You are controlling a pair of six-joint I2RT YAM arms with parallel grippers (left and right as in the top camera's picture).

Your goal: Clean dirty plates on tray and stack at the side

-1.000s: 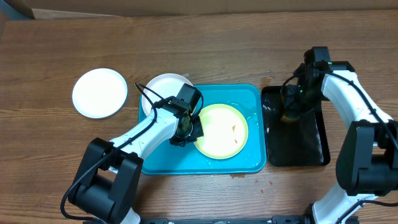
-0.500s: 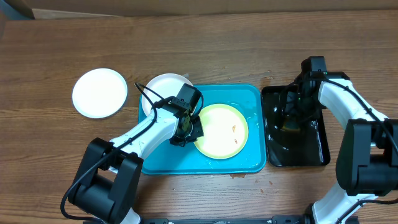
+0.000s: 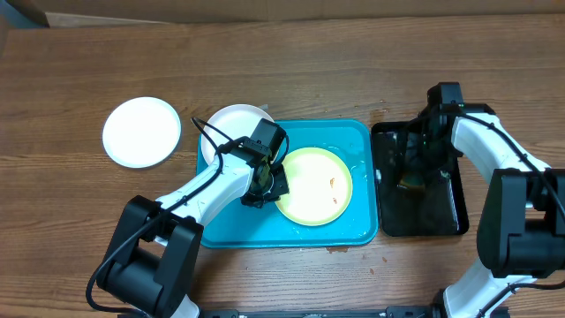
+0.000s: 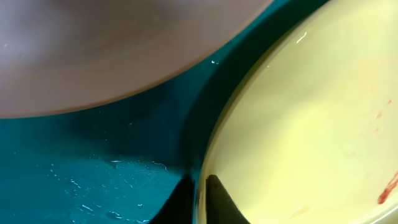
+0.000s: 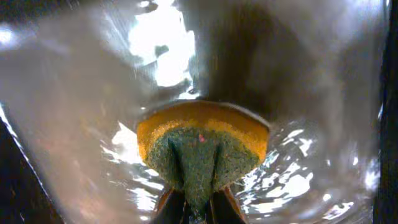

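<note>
On the turquoise tray (image 3: pixel 353 141) lies a pale yellow plate (image 3: pixel 313 185) with a small reddish smear. My left gripper (image 3: pixel 269 187) is shut on its left rim. In the left wrist view the two dark fingertips (image 4: pixel 200 199) straddle that rim, one inside the yellow plate (image 4: pixel 311 124) and one over the wet tray (image 4: pixel 93 162). A white plate (image 3: pixel 231 131) rests across the tray's back left corner. Another white plate (image 3: pixel 141 131) lies on the table to the left. My right gripper (image 5: pixel 199 208) is shut on a yellow and green sponge (image 5: pixel 202 146) over the black tray (image 3: pixel 441 212).
The black tray (image 5: pixel 74 93) holds shallow, glinting water and stands right of the turquoise tray, almost touching it. Water drops lie on the turquoise tray's floor. The white plate's edge lies close behind my left gripper. Bare wooden table (image 3: pixel 291 62) lies behind.
My right arm has carried the sponge a little toward the front of the black tray. The left arm and the plates have stayed put.
</note>
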